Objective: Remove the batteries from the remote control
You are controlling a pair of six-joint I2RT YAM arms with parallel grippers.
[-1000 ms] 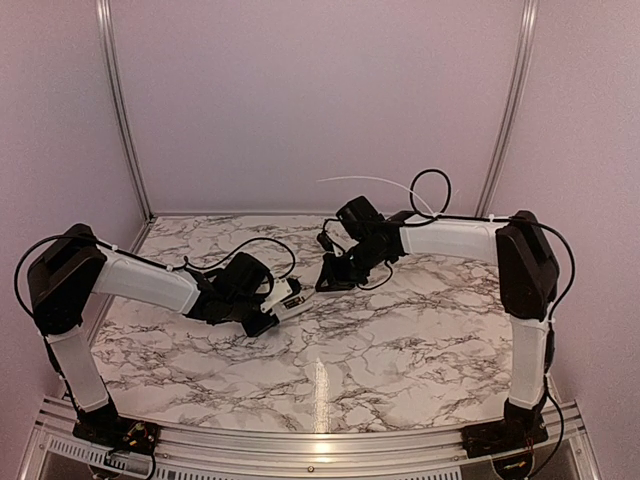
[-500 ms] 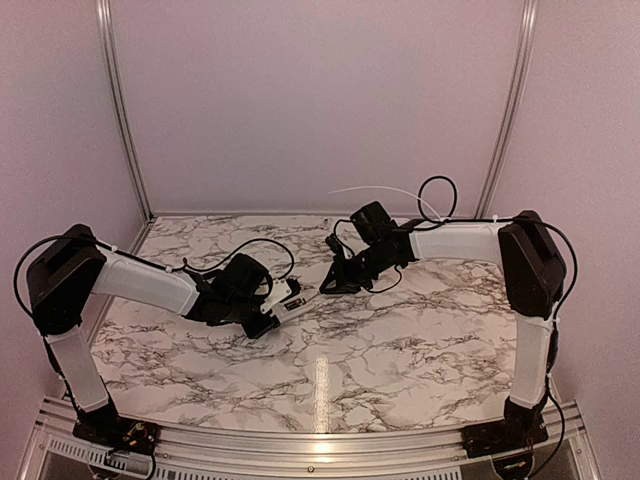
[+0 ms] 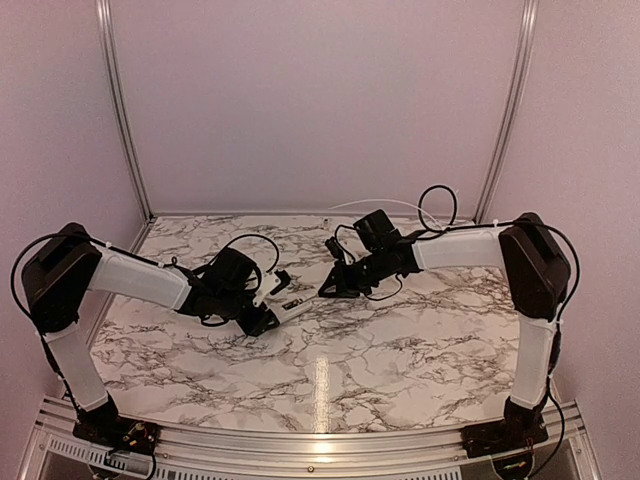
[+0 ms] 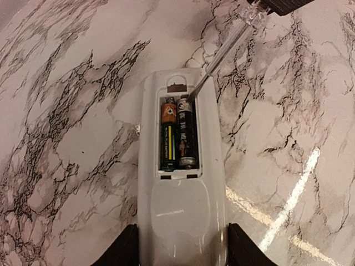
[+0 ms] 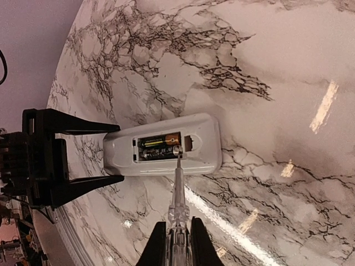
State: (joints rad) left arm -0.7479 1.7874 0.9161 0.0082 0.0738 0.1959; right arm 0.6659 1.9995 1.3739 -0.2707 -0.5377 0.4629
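The remote control (image 4: 180,221) ran off the left wrist view's bottom edge; overhead, its batteries (image 4: 178,136) were too small to discern.

Marble-veined table (image 3: 420,350); white remote control (image 3: 288,308) lying flat on it, battery recess up

Remote (image 4: 180,221): I read it as white and slim, lying flat and back up on the table (image 4: 66,138), cover off, dark recess open. Two batteries (image 4: 178,136) seated side by side, lengthwise. One is orange-topped with a green-yellow label, the other dark.
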